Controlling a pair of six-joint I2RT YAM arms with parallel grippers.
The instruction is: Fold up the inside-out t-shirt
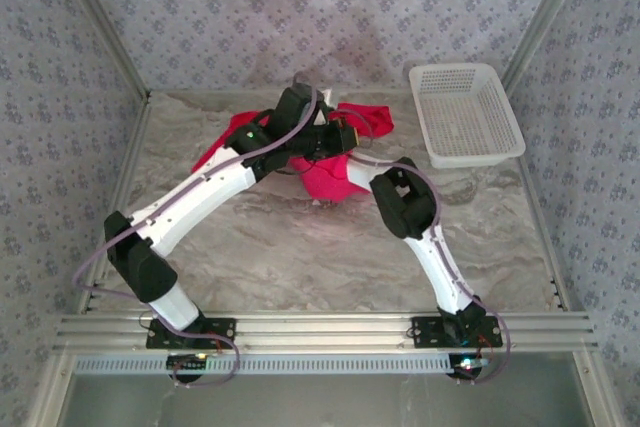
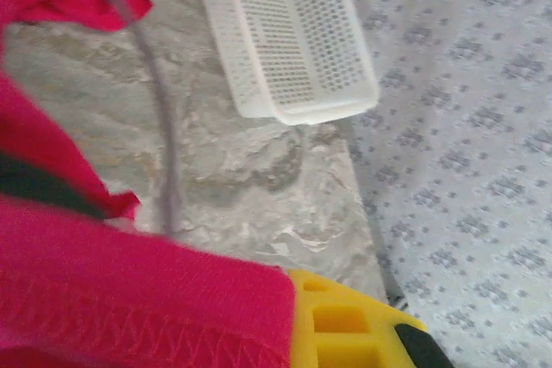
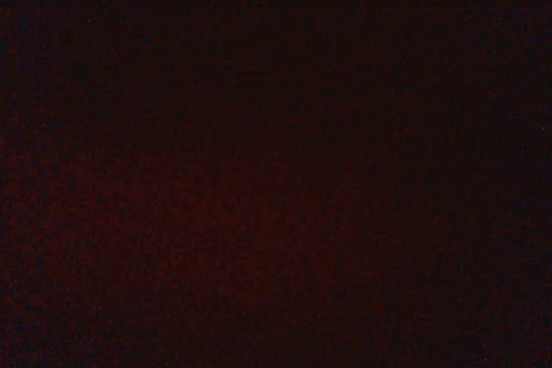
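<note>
Marbled table boxed in by patterned walls
A grey-and-cream marbled table point(image 1: 330, 267) sits in soft, even light, with no hard shadows on it. Pale grey-blue walls point(image 1: 330, 7) with a small repeating floral print close it on 3 sides. Bare aluminium posts point(image 1: 105, 27) rise at the 2 far corners, and ribbed aluminium rails point(image 1: 330, 328) run along the near edge

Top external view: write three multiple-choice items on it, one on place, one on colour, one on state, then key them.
1. The basket sits on the table at: A) far right corner; B) near left corner; C) centre.
2. The t-shirt is: A) blue; B) red; C) white.
3. The t-shirt lies: A) neatly folded; B) crumpled in a heap; C) inside the basket.
Key: 1 A, it stands by the far right edge; 2 B, the cloth is bright red; 3 B, it is bunched, unfolded.
</note>
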